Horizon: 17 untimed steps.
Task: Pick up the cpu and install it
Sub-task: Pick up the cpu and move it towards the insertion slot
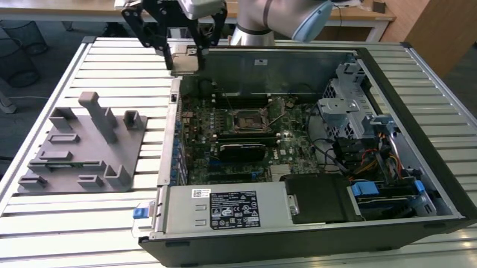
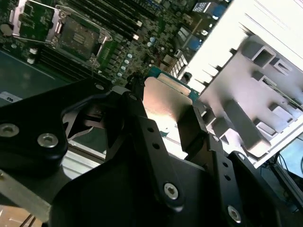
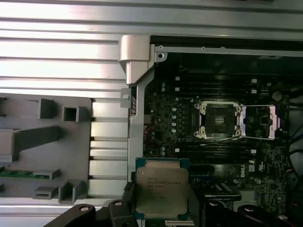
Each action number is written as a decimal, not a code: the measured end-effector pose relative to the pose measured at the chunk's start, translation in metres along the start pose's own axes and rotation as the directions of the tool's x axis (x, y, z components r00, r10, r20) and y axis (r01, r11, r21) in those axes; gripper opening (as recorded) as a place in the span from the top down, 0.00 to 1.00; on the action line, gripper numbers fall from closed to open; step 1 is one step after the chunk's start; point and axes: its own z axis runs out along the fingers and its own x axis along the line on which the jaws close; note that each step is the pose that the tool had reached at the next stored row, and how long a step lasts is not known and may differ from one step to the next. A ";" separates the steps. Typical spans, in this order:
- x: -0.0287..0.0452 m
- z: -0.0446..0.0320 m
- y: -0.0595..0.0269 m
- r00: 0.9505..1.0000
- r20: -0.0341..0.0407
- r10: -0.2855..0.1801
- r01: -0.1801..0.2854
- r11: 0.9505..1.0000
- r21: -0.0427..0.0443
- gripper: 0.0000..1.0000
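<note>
Two jaws clamp the cpu (image 3: 161,189) above the case wall (image 3: 132,137); fixture tray (image 3: 47,142) beside, socket (image 3: 220,120) open

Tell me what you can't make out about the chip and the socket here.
One edge of the silvery flat square cpu chip, first wrist view: hidden behind the black hand and cut off.
Pins of the dark metal-framed motherboard socket, first wrist view: too small.

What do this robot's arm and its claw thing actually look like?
The arm is a smooth silver-grey tube with a rounded pale blue-grey cap at its joint. The gripper is matte black. Its two fingers are built from flat hinged bars fastened with shiny round screws, as seen in the second wrist view.
</note>
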 end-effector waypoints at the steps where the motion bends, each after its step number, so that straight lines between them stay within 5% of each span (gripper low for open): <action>1: -0.0045 0.0003 0.0000 1.000 0.000 0.000 0.000 1.000 0.000 0.47; 17: -0.0756 0.0099 0.0066 1.000 0.000 0.000 0.000 1.000 0.000 0.47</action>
